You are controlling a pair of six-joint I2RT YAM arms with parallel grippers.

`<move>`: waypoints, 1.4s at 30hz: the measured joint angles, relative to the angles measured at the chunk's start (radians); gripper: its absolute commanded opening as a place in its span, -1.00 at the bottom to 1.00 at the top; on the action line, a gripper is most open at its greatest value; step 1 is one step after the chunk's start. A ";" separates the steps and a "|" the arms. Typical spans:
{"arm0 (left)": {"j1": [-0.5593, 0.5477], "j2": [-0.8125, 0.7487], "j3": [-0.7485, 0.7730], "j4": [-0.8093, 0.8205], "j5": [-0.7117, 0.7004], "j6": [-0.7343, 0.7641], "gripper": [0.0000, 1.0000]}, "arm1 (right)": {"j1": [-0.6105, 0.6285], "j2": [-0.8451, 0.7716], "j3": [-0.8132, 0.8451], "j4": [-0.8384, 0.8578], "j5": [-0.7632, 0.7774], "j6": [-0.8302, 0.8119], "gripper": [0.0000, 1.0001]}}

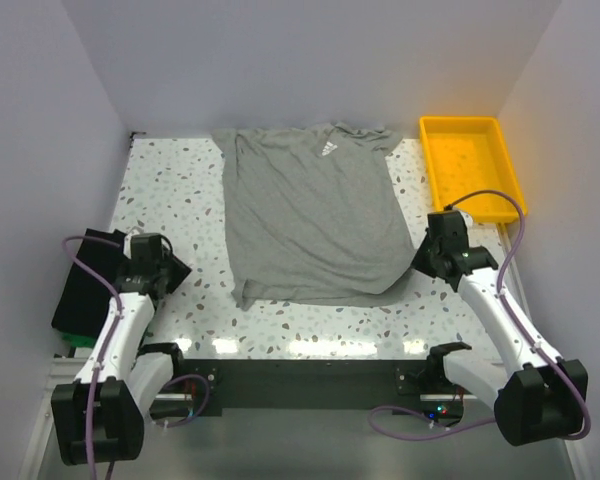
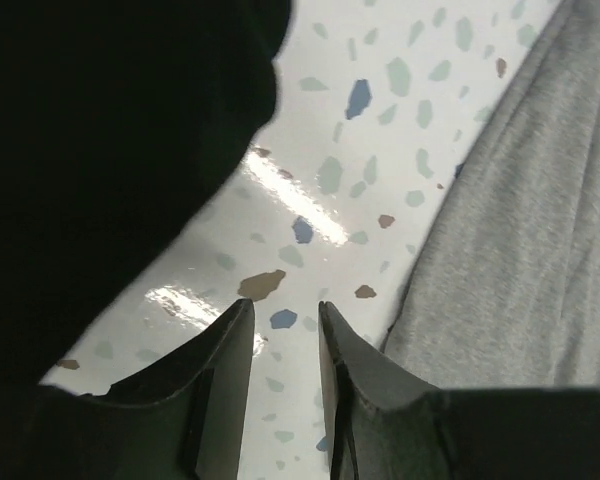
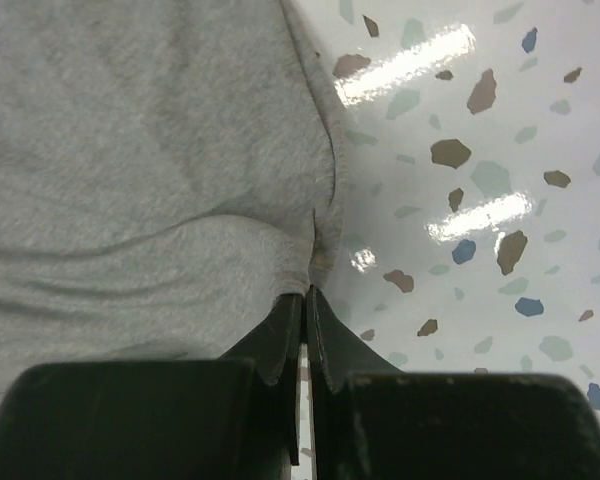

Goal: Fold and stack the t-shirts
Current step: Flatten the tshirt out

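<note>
1. A heather-grey short-sleeved t-shirt (image 1: pixel 310 215) lies flat and face up in the middle of a speckled white table (image 1: pixel 170 180), with its collar at the far edge.
2. The right arm reaches inward. The right gripper (image 3: pixel 306 295) is pressed together at the shirt's near right corner, where the cloth puckers; a pinch cannot be confirmed.
3. The left arm bends forward. The left gripper (image 2: pixel 285 315) is slightly spread over bare table, holding nothing.
4. A folded black shirt (image 1: pixel 85 285) lies on a green one (image 1: pixel 68 342) at the left edge.
5. A yellow plastic tray (image 1: pixel 460 122) sits far right.
</note>
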 measured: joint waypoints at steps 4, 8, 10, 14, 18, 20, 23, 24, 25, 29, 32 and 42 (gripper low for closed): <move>-0.199 -0.041 0.012 -0.019 -0.049 -0.034 -0.19 | 0.000 -0.002 0.040 -0.003 -0.017 -0.013 -1.00; -0.409 -0.037 0.010 -0.030 -0.116 -0.071 -0.14 | 0.000 -0.003 0.040 -0.010 -0.040 -0.019 -1.00; -0.517 -0.008 0.010 -0.034 -0.166 -0.079 -0.06 | 0.000 -0.003 0.040 -0.010 -0.050 -0.020 -1.00; -0.717 0.086 0.039 -0.065 -0.277 -0.085 0.02 | 0.000 -0.003 0.040 -0.010 -0.066 -0.020 -1.00; -0.852 0.260 0.167 -0.109 -0.396 -0.075 0.03 | 0.000 -0.003 0.040 -0.009 -0.074 -0.022 -1.00; -0.901 0.340 0.239 -0.129 -0.452 -0.069 0.01 | 0.000 -0.003 0.040 -0.010 -0.078 -0.024 -1.00; -0.946 0.437 0.319 -0.159 -0.519 -0.065 -0.03 | 0.000 -0.003 0.041 -0.010 -0.089 -0.027 -1.00; -0.952 0.463 0.336 -0.169 -0.537 -0.064 -0.03 | 0.000 -0.003 0.042 -0.010 -0.092 -0.027 -1.00; -0.958 0.487 0.347 -0.181 -0.553 -0.064 -0.04 | 0.000 -0.003 0.043 -0.010 -0.092 -0.027 -1.00; -0.964 0.550 0.362 -0.223 -0.591 -0.059 -0.05 | 0.000 -0.004 0.050 -0.012 -0.092 -0.031 -1.00; -0.964 0.570 0.362 -0.236 -0.598 -0.046 -0.07 | 0.000 -0.004 0.057 -0.013 -0.092 -0.036 -1.00; -0.964 0.644 0.362 -0.235 -0.615 -0.037 -0.50 | 0.000 -0.004 0.066 -0.025 -0.090 -0.055 -1.00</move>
